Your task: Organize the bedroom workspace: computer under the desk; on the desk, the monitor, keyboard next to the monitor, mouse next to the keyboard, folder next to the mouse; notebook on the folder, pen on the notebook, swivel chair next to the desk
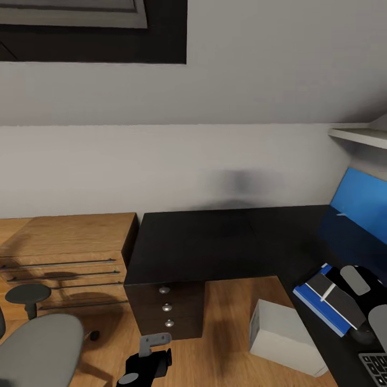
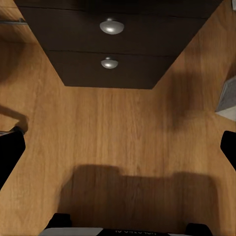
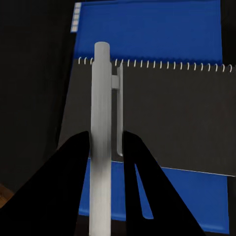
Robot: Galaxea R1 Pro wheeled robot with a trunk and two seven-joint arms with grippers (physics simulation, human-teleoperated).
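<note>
The glossy black desk (image 1: 215, 242) runs along the wall and turns down the right side. On its right wing lies the blue folder (image 1: 314, 302) with the dark grey spiral notebook (image 1: 344, 307) on top. In the right wrist view my right gripper (image 3: 105, 135) is shut on the pale grey pen (image 3: 102, 98), just above the notebook (image 3: 172, 118) and folder (image 3: 147, 29). The keyboard (image 1: 376, 368) shows at the lower right corner. The pale computer (image 1: 285, 333) stands on the floor under the desk. The grey swivel chair (image 1: 37, 349) is at the lower left. My left gripper (image 1: 153, 346) hangs open over the floor.
Black drawers with silver knobs (image 1: 166, 307) stand under the desk's left end, straight ahead of the open left gripper (image 2: 118, 147). A low light-wood cabinet (image 1: 70, 252) is at the left. A white shelf (image 1: 360, 137) juts out above the blue back panel (image 1: 360, 204).
</note>
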